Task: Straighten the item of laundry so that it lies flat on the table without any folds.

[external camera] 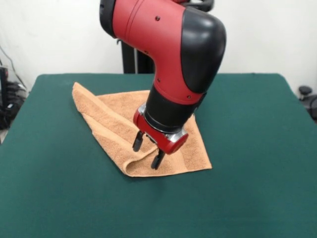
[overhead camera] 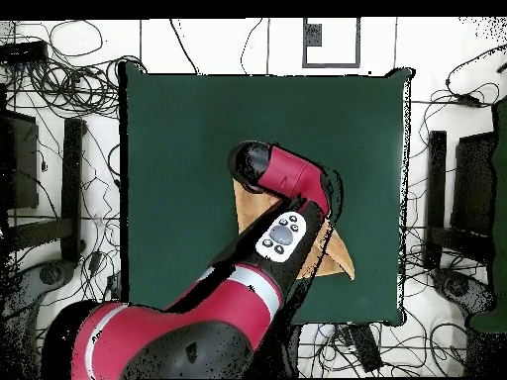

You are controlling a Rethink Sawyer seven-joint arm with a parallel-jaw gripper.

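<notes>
Even, bright light; soft shadows; sharp focus.

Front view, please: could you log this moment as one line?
gripper: open, over fold | towel: folded | table: green

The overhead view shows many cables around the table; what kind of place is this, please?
Probably a robotics lab. Loose cables lie around a green table, a red robot arm works on an orange towel, and the walls are plain white.
</notes>
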